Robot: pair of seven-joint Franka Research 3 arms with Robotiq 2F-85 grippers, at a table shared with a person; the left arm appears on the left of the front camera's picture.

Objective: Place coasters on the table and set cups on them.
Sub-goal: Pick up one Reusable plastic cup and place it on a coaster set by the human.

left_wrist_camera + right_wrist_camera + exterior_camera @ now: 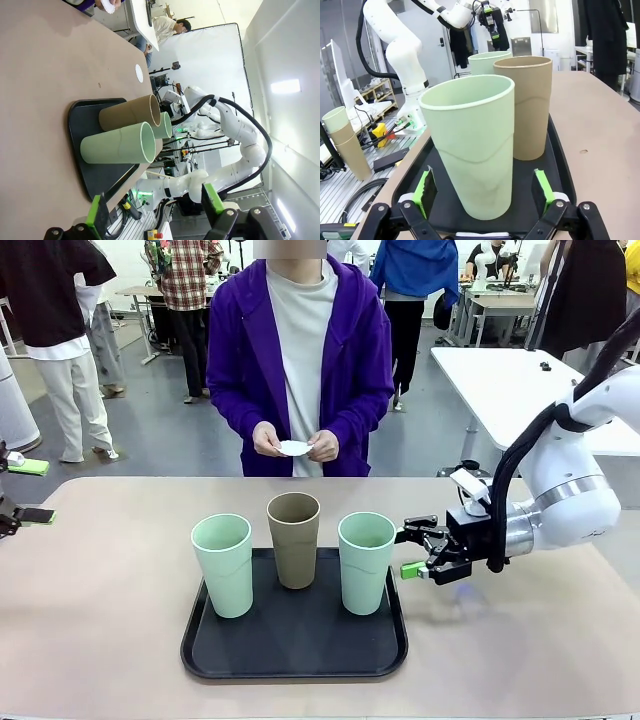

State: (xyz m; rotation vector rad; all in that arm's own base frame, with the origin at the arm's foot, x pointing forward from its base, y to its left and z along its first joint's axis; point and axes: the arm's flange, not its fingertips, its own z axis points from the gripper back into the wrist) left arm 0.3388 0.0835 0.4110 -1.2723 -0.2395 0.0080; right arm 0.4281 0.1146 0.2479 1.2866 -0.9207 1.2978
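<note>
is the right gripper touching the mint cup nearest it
Apart. In the right wrist view the near mint cup stands just beyond the right gripper's open green pads, with black tray showing in the gap on each side.

The right hand (pixel 484 192) is spread wide, its green pads (pixel 426 192) still short of the near mint cup's (pixel 470 145) lower part and not gripping it. That cup stands upright on the black tray (pixel 562 170). Just behind it is the tan cup (pixel 527 105), and a second mint cup (pixel 482 62) stands farther off. The beige table (pixel 600 130) runs past the tray.
</note>
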